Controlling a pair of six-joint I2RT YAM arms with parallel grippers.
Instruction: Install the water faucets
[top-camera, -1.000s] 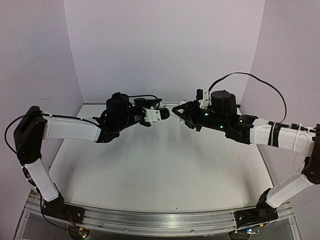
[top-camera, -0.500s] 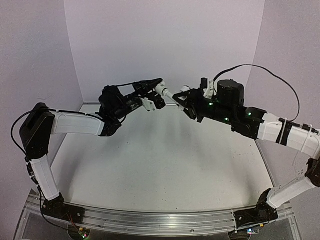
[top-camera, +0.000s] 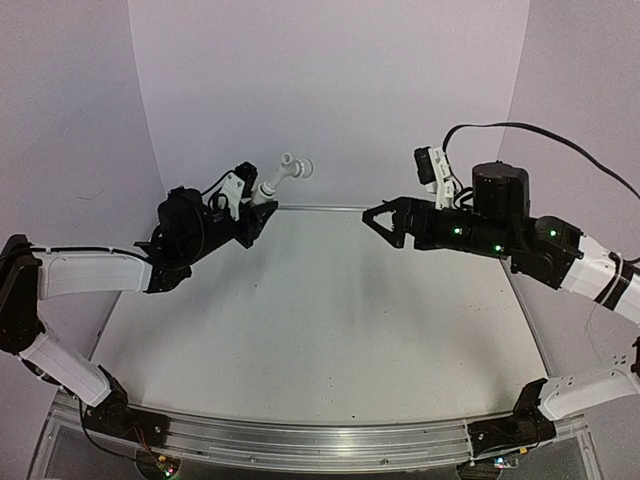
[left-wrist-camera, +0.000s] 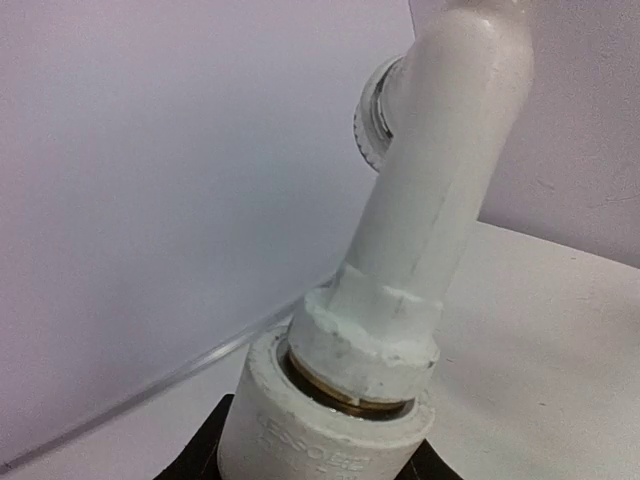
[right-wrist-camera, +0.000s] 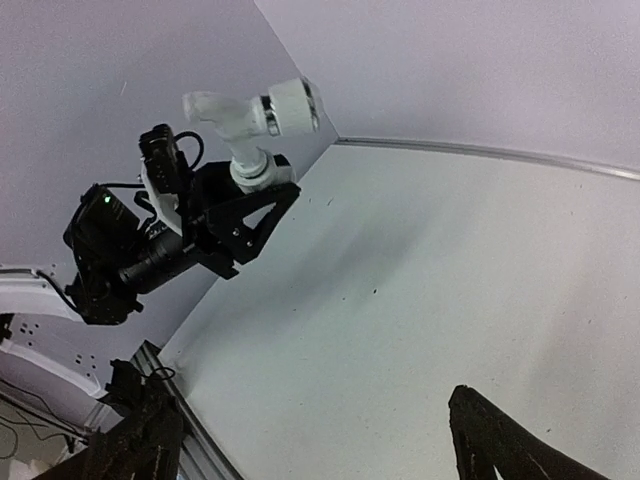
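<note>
A white water faucet stands screwed into a white pipe fitting, its round knob at the top. My left gripper is shut on that fitting and holds the assembly up near the back wall, tilted to the right. In the left wrist view the fitting fills the bottom, a brass thread shows inside its collar, and the faucet body rises from it. My right gripper hangs open and empty to the right, well apart. In the right wrist view the faucet is at upper left; my right gripper has spread fingertips.
The white table is walled by pale panels at the back and both sides. A metal rail with the arm bases runs along the near edge. A black cable loops above the right arm.
The grippers were together at mid-table on the faucet. The right gripper has opened, let go and drawn back right. The left arm has swung left and tilted the assembly upward.
</note>
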